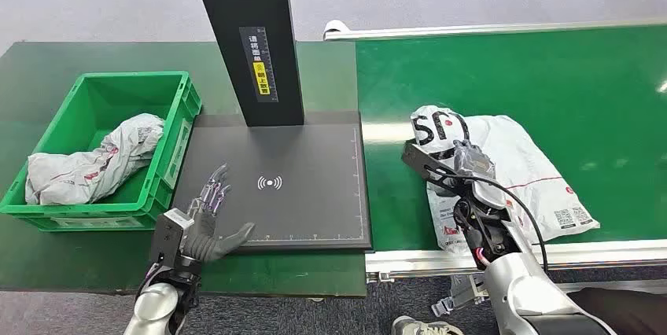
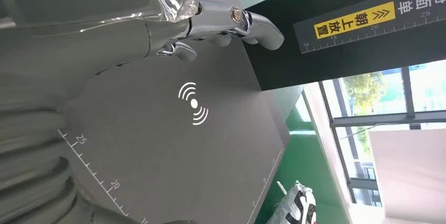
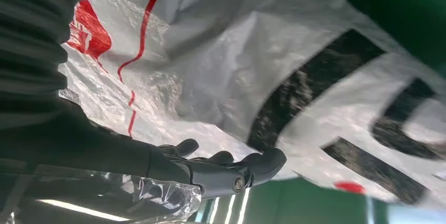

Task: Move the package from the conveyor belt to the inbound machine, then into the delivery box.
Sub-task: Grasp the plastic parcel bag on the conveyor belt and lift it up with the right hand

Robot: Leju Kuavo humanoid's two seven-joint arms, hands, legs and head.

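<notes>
I am resting my right hand (image 1: 472, 163) on the package (image 1: 523, 166), fingers spread, grip unconfirmed; it is lying on the conveyor belt (image 1: 550, 75). My left hand (image 1: 206, 221) is hovering empty, fingers apart, over the inbound machine (image 1: 315, 209). Both transfers are remaining. Two packages: one here, one in the delivery box (image 1: 177, 123).

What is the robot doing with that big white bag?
The right robot hand is over the white package on the green conveyor belt, reaching to grab it; whether it grips yet is unclear. The left robot hand waits open over the black inbound machine. Another bag lies in the green delivery box.
</notes>
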